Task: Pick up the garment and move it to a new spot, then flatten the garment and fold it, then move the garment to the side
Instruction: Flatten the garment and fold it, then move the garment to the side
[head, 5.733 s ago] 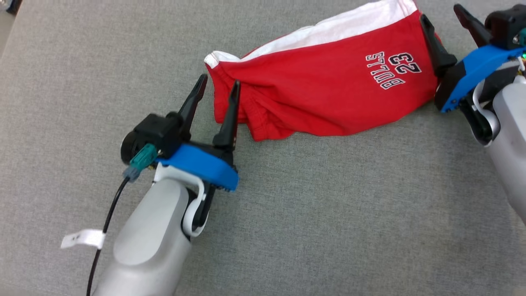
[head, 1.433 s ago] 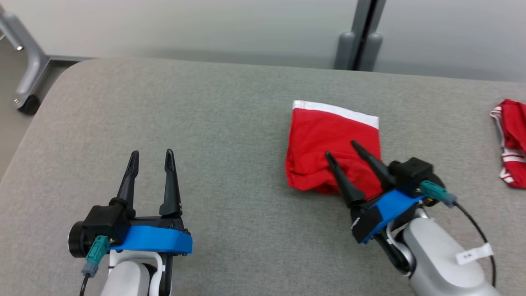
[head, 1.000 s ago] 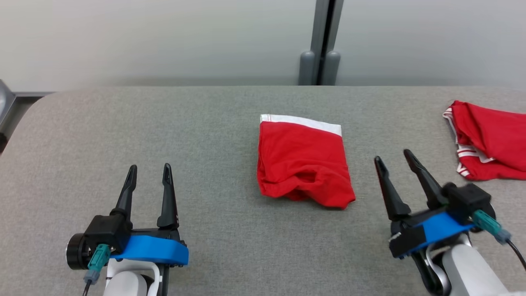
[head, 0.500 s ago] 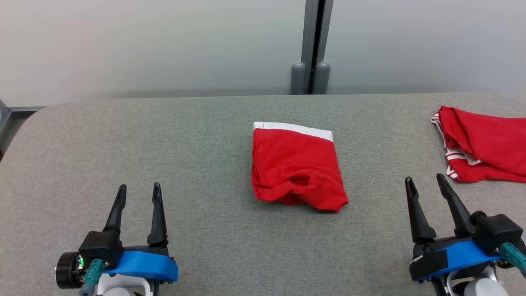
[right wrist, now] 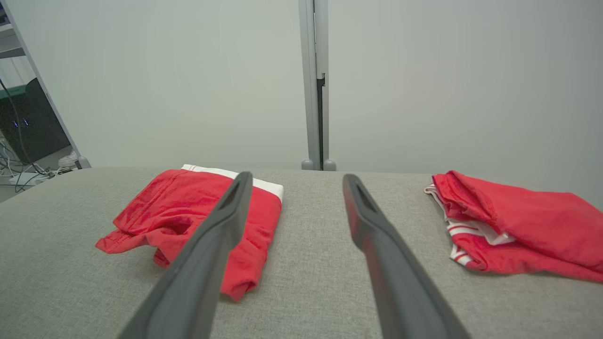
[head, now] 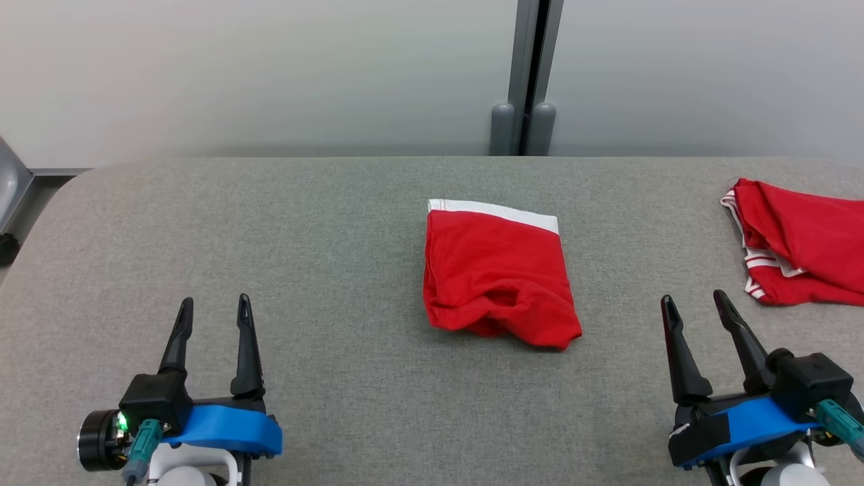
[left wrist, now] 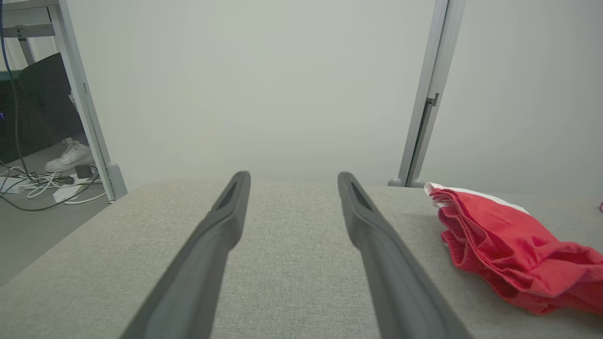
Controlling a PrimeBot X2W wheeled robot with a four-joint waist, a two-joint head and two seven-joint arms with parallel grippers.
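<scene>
— So, where do the grippers stand?

— The left gripper and the right gripper both hover by the near edge of the surface, one toward each near corner. Their jaws are wide apart, with nothing in them.

— And the garment?

— It is folded into a red block with a white band, lying mid-surface, well apart from both. A second red garment lies at the right edge.

— Which step, then?

— Folding looks done; I judge the move to the side is what's left. That calls for a pinch through all layers, so the fold doesn't spill open.
</scene>
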